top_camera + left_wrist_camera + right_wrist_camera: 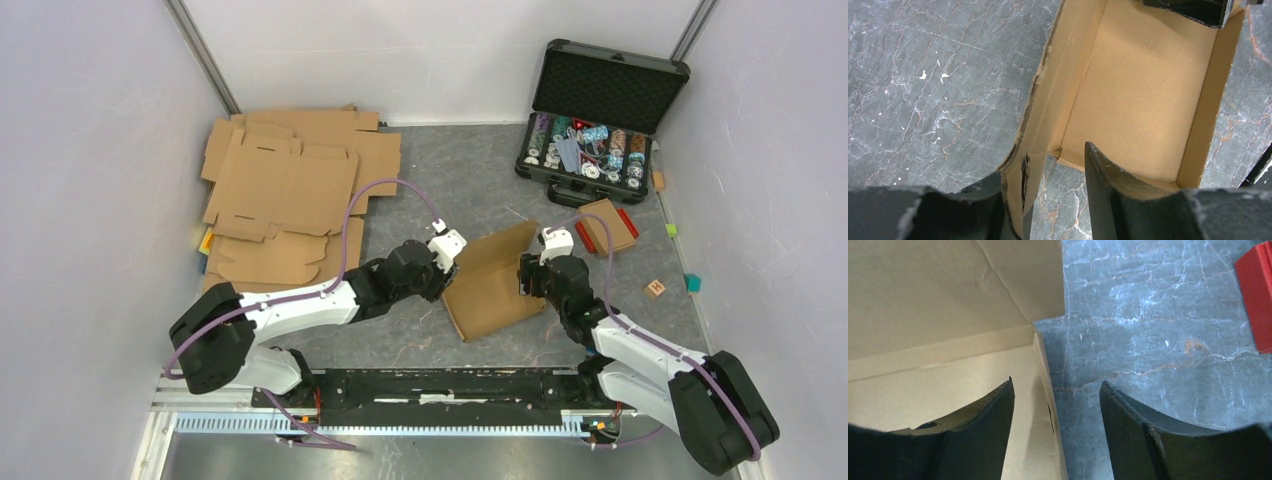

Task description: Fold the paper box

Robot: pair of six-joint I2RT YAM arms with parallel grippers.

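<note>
Cardboard paper box, likely light, stiff but crushable, lies front-left of the black chip case; left gripper and right gripper straddle its walls, fingers parted, gripping nothing; those walls seem best to pinch.

Pale walls enclose a grey marbled tabletop.

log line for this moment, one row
paper box: partly folded, on table | left gripper: open, astride box wall | right gripper: open, astride box wall
</note>
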